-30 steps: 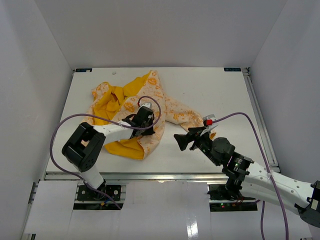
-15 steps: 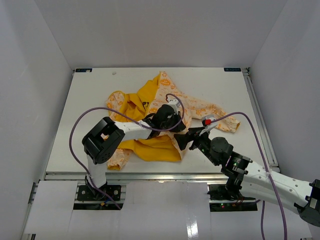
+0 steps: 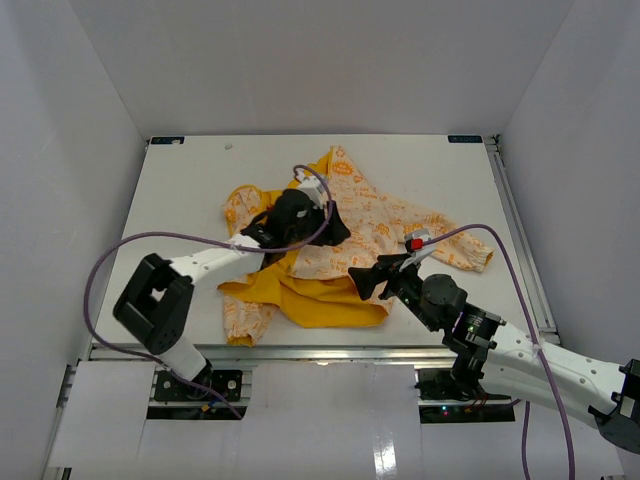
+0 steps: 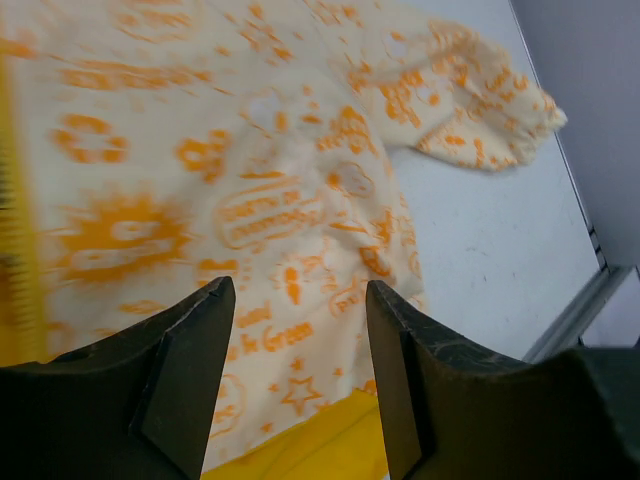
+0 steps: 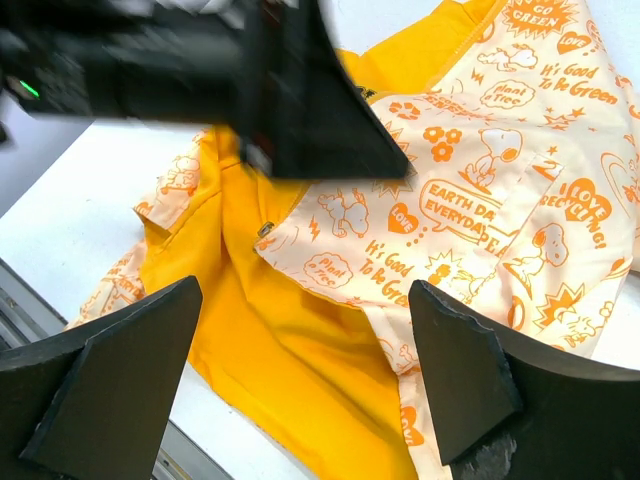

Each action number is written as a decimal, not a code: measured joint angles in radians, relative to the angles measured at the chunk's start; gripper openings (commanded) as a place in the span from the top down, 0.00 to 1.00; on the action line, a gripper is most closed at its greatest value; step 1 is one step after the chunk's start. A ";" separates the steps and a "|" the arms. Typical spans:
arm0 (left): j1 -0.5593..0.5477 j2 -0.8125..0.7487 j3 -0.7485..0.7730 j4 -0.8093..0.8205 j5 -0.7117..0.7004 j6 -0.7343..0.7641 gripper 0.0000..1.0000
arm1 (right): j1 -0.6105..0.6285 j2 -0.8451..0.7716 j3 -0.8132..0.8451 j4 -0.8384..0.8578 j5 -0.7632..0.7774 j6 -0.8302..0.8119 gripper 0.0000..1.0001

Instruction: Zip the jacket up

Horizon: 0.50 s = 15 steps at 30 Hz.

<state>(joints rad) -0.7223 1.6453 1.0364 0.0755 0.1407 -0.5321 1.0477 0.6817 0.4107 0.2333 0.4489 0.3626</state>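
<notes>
The jacket (image 3: 390, 215) lies crumpled in the middle of the worktop (image 3: 190, 185). It is open, not zipped. Its yellow lining is turned up along the near and left side, and the cream, orange-printed outer cloth spreads to the right. One sleeve reaches toward the right edge.

We see the left hand (image 3: 325, 225) over the jacket's middle, above the line where the lining meets the printed cloth. In its wrist view the left hand (image 4: 300, 290) has its fingers apart with nothing between them. The printed cloth and a strip of lining show through the gap. The fingertips do not touch the cloth.

The right hand (image 3: 375, 275) sits at the jacket's near right edge, just beside the lining. In its own view the right hand (image 5: 305, 290) is spread wide and empty. The jacket (image 5: 470, 200) lies below it and beyond it, with lining on the left and printed cloth on the right. The left hand (image 5: 300, 100) shows as a dark shape over the jacket's far part.
</notes>
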 measured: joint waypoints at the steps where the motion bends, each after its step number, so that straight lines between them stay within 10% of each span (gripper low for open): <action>1: 0.046 -0.057 -0.024 -0.010 -0.002 0.006 0.35 | 0.000 0.000 0.000 0.000 0.000 0.000 0.09; 7: 0.276 -0.223 -0.132 -0.034 0.057 0.045 0.35 | 0.000 0.001 0.000 0.003 -0.016 -0.008 0.09; 15: 0.313 -0.041 -0.149 -0.053 0.218 0.130 0.34 | 0.000 -0.004 0.000 0.005 -0.018 -0.027 0.09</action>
<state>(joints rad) -0.4089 1.6038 0.8875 0.0222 0.3586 -0.4019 1.0477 0.6773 0.4105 0.2382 0.4305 0.3357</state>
